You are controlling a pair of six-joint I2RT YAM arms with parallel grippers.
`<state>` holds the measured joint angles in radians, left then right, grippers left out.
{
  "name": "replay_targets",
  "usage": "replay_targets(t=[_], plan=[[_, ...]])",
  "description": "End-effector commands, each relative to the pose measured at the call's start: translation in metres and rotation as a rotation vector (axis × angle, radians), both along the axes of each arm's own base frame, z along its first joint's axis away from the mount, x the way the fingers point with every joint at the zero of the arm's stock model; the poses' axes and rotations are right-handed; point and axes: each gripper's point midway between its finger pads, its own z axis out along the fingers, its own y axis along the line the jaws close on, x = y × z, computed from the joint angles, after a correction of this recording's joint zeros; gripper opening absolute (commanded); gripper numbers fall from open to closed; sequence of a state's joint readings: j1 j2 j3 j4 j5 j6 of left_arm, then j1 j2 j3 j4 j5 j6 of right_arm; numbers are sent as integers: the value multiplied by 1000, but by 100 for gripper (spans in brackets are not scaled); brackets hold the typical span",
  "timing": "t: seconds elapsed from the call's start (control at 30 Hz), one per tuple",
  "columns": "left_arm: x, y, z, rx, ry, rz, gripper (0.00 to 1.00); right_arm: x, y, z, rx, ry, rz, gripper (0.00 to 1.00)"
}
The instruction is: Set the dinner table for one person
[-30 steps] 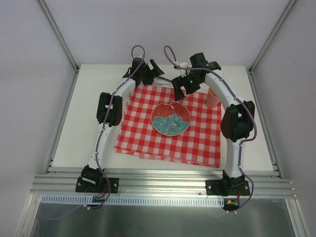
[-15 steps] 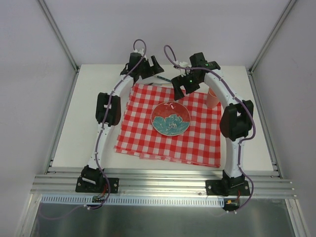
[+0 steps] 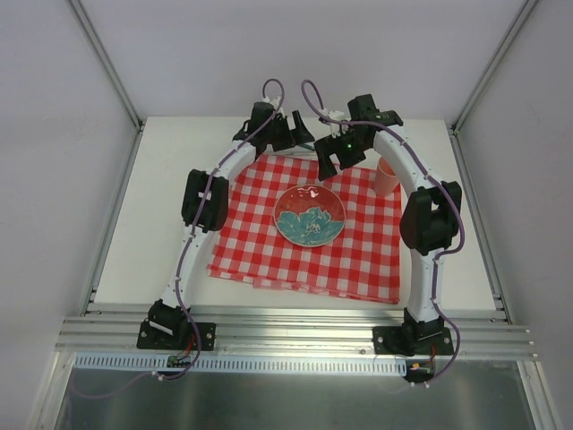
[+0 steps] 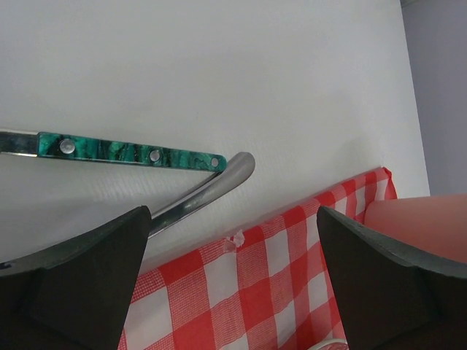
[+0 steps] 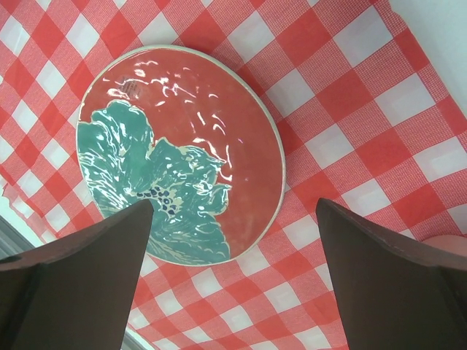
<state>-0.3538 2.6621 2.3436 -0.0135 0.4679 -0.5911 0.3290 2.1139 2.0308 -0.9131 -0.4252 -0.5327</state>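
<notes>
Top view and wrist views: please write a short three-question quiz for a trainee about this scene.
1. True or false: the round red plate with a teal flower lies on the bare off-white tabletop.
2. Where is the knife with the green marbled handle? A: on the plate. B: on the bare tabletop. C: on the red-and-white checked cloth.
3. Fill in: the left claw and the right claw are both ____.
Key: 1 false, it lies on the cloth; 2 B; 3 open.

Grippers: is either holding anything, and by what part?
Nothing held: left gripper open above the green-handled utensil; right gripper open above the plate.
</notes>
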Motion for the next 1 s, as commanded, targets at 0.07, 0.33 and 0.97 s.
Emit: replay_targets(t=[0.07, 0.33, 0.97], plan=[[-7, -3, 3, -17, 25, 0, 99, 2, -2, 16, 14, -37, -15, 100], [-17, -4, -8, -14, 75, 9, 99, 4, -3, 15, 10, -41, -17, 100], [-8, 4, 24, 61, -106, -67, 99, 8, -4, 12, 8, -42, -23, 100]])
